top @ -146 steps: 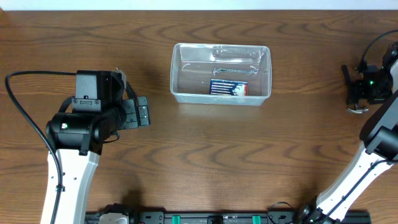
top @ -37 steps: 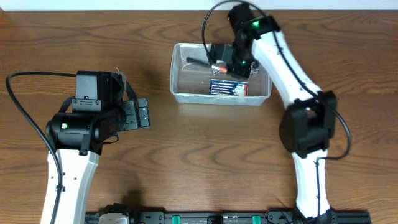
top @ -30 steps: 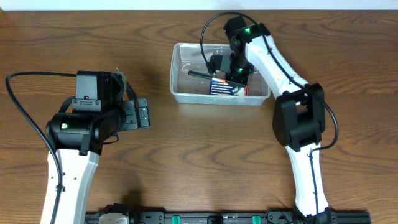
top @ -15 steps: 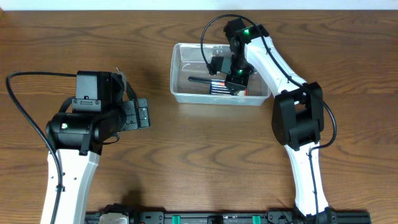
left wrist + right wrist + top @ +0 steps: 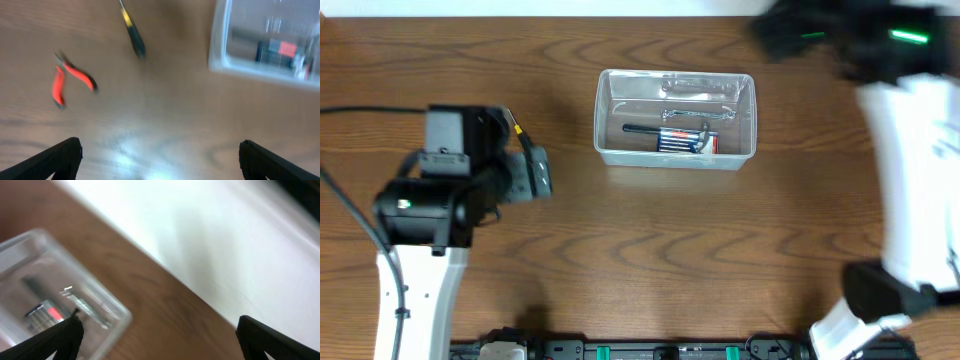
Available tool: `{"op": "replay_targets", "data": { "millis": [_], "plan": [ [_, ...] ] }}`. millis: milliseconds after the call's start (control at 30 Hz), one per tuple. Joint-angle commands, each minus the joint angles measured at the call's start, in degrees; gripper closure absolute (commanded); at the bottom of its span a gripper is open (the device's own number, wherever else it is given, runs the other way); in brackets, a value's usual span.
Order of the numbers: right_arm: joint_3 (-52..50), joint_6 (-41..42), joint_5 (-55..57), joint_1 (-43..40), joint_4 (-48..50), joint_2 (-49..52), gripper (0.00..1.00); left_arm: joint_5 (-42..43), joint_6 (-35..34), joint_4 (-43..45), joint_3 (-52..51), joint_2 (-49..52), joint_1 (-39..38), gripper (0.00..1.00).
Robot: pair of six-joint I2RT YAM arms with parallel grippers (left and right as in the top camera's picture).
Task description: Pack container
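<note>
The clear plastic container (image 5: 609, 150) stands at the table's back middle. In it lie a black-handled tool (image 5: 655, 129), a small blue case (image 5: 688, 143) and a metal tool (image 5: 695, 88). It also shows in the left wrist view (image 5: 220, 62) and the right wrist view (image 5: 107, 315). My left gripper (image 5: 540, 172) is open and empty over bare wood (image 5: 160, 160), left of the container. Red-handled pliers (image 5: 67, 80) and a yellow-and-black screwdriver (image 5: 132, 35) lie ahead of it. My right gripper (image 5: 785, 35), blurred, is open and empty (image 5: 160, 335) beyond the container's far right corner.
The table's far edge meets a white wall (image 5: 225, 235) just behind the container. The pliers do not show in the overhead view, and the screwdriver only partly; the left arm (image 5: 440, 200) covers that area. The right arm (image 5: 920, 150) spans the table's right side.
My right gripper lowered the black-handled tool into the container, let it go and pulled away up and to the right. My left arm shifted slightly left.
</note>
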Motion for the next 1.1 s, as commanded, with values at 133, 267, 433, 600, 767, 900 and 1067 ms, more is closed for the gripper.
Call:
{"op": "replay_targets", "data": {
  "millis": [133, 267, 433, 600, 767, 900, 1067],
  "plan": [
    [-2.0, 20.7, -4.7, -15.8, -10.5, 3.8, 0.01, -4.4, -6.3, -2.0, 12.0, 17.8, 8.3, 0.01],
    [-2.0, 21.6, -4.8, -20.1, -17.5, 6.8, 0.01, -2.6, -9.5, -0.3, 12.8, 28.9, 9.9, 0.02],
    [-2.0, 21.5, -4.8, -22.7, -22.4, 11.1, 0.01, 1.0, -10.3, 3.8, 12.8, 39.9, 9.8, 0.01],
    [-2.0, 20.7, -4.8, -22.9, -23.2, 14.2, 0.01, 5.9, -12.7, 7.1, 13.2, 47.1, 9.8, 0.01],
    [-2.0, 20.0, -4.8, -22.9, -23.1, 14.9, 0.01, 5.2, -14.4, 7.8, 16.7, 50.7, 9.8, 0.01],
    [-2.0, 19.4, -4.8, -22.9, -23.2, 14.9, 0.01, 5.0, -16.5, 7.8, 21.4, 53.4, 9.8, 0.01],
    [-2.0, 18.5, -4.7, -22.9, -23.9, 14.9, 0.01, 4.1, -14.6, 7.1, 25.3, 56.0, 9.8, 0.01]
  ]
}}
